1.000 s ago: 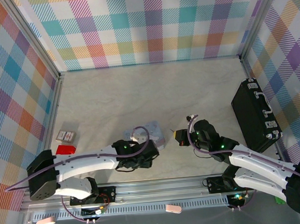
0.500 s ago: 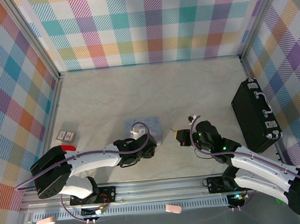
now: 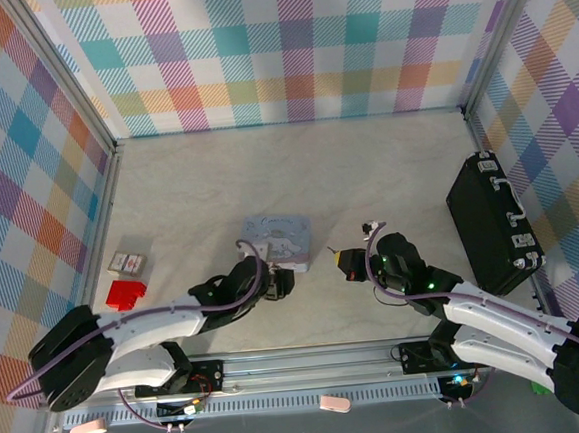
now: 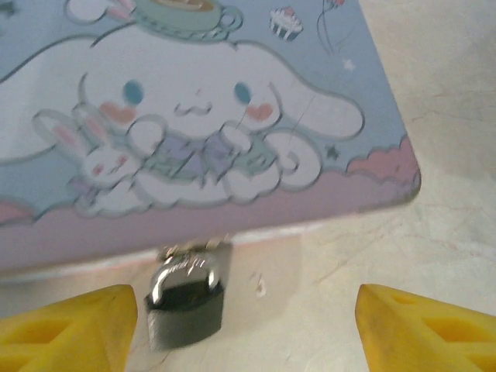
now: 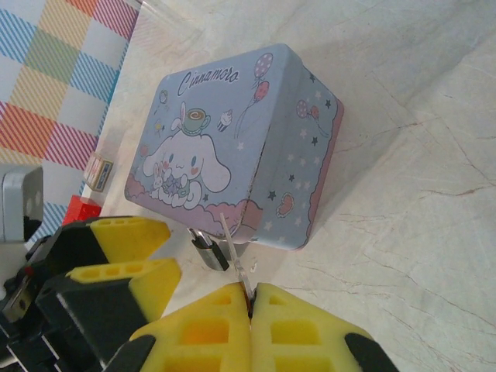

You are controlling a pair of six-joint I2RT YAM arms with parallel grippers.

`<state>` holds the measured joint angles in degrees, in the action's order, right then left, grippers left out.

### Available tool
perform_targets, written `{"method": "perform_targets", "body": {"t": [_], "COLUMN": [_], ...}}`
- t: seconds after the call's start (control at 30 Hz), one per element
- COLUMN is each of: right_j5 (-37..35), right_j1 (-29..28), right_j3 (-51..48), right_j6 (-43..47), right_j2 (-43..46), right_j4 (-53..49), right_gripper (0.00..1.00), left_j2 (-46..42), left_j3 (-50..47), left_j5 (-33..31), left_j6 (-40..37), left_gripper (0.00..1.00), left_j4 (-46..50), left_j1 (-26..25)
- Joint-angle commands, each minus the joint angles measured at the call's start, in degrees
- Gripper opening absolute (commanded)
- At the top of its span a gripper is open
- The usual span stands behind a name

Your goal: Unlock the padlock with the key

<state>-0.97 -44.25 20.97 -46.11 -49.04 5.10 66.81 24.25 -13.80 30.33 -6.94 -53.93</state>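
Padlock (image 4: 184, 306) hangs at the edge of a tin (image 5: 256, 124) lettered, seemingly, "Cinnamoroll".

Bare table (image 4: 310, 310) beside padlock (image 4: 186, 306); tin (image 4: 194, 116) blocks behind

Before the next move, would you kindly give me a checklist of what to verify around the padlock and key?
1. The right gripper holds the key: ok, shut on it, blade sticking out.
2. The padlock in sight at the edge of the tin: ok.
3. The left gripper open, padlock between its fingers: not yet, it is still ahead of the fingertips.
4. The padlock steadied: not ok, nothing grips it.
5. Keyhole facing the key: cannot tell.
6. The key in the padlock: not ok, the two are apart.
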Motion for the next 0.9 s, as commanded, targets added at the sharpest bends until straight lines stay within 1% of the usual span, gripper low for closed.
{"method": "perform_targets", "body": {"t": [0.0,0.07,0.17,0.3,0.4,0.6,0.8,0.87], "right_j5": [0.9,1.3,1.7,1.8,1.9,1.4,0.6,0.8], "right_j1": [-0.1,-0.1,-0.2,-0.6,-1.1,-1.8,-1.9,-1.9], "right_j3": [-0.6,-0.4,-0.1,-0.1,-0.1,-0.8,-0.4,-0.4], "right_j6": [-0.4,-0.5,-0.7,-1.2,-1.4,-2.0,-2.7,-2.7], "right_j2": [-0.9,-1.5,-2.3,-3.5,-4.3,-4.3,-4.9,-5.4], "right_j4": [2.8,3.4,4.1,5.8,6.9,8.0,7.7,8.2], "right_gripper": [0.00,0.00,0.00,0.00,0.00,0.00,0.00,0.00], "left_j2": [-6.2,-9.7,-12.2,-9.8,-6.2,-0.6,2.1,2.7], "left_j3": [-5.8,-8.3,-11.1,-11.0,-9.1,-7.9,-7.7,-7.6], "left_j5": [3.7,5.3,10.2,16.4,21.2,20.7,19.2,19.2], "left_j6": [-2.1,-2.5,-3.2,-5.9,-8.0,-8.7,-9.1,-9.1], "left_gripper": [0.75,0.75,0.76,0.73,0.69,0.61,0.57,0.54], "left_j4": [-7.2,-8.3,-10.6,-11.5,-11.7,-13.7,-15.4,-15.8], "left_j1": [1.6,2.3,4.6,8.1,10.2,11.2,11.5,11.9]}}
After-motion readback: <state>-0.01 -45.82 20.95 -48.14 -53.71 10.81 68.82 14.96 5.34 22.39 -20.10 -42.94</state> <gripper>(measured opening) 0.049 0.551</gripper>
